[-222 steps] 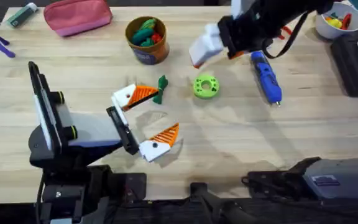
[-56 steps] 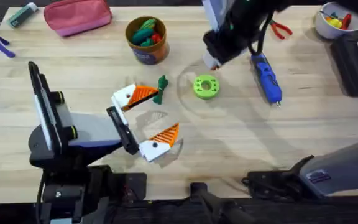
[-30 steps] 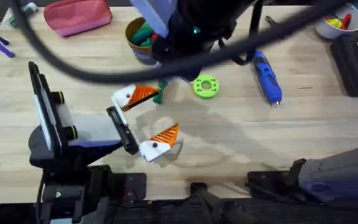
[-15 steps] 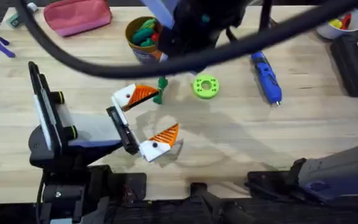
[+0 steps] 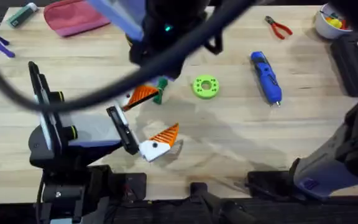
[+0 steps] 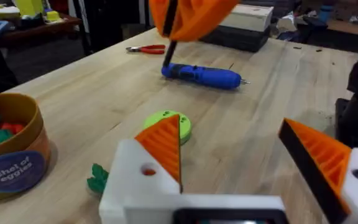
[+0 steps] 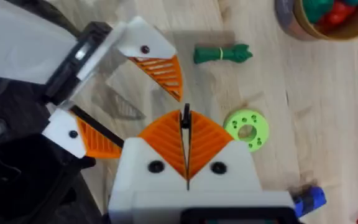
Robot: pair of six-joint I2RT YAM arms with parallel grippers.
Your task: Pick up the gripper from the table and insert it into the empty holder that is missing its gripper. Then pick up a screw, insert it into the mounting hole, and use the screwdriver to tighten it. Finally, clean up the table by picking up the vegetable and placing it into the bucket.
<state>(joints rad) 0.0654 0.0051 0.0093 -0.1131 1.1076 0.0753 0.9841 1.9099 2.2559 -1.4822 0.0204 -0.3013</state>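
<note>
Wooden bench point(image 5: 328, 134) carries one bucket point(image 6: 8, 155), one blue screwdriver point(image 5: 266, 76), one green disc point(image 5: 206, 86) and one vegetable point(image 5: 161, 89) just beside the left claw point(image 5: 151, 121), spread wide. Right claw point(image 7: 186, 149) hangs above, pads pressed together on a small black screw.

Right arm point(image 5: 166, 37) hangs high over the table's far-left middle, its cable sweeping across to the left; it covers the bucket point(image 6: 8, 152) from above. Left gripper point(image 5: 148, 121) sits open at table level, one finger by the vegetable point(image 5: 161, 90), the other nearer the front edge. Vegetable is boxed in: finger touching or just beside on one side, green disc point(image 5: 205, 86) near on the other. Bare wood between disc and screwdriver point(image 5: 266, 76), and the whole front-right stretch is open. Pliers point(image 5: 278, 27) and bowl point(image 5: 329, 18) crowd the far right corner; pink pouch point(image 5: 73, 15) far left.
</note>
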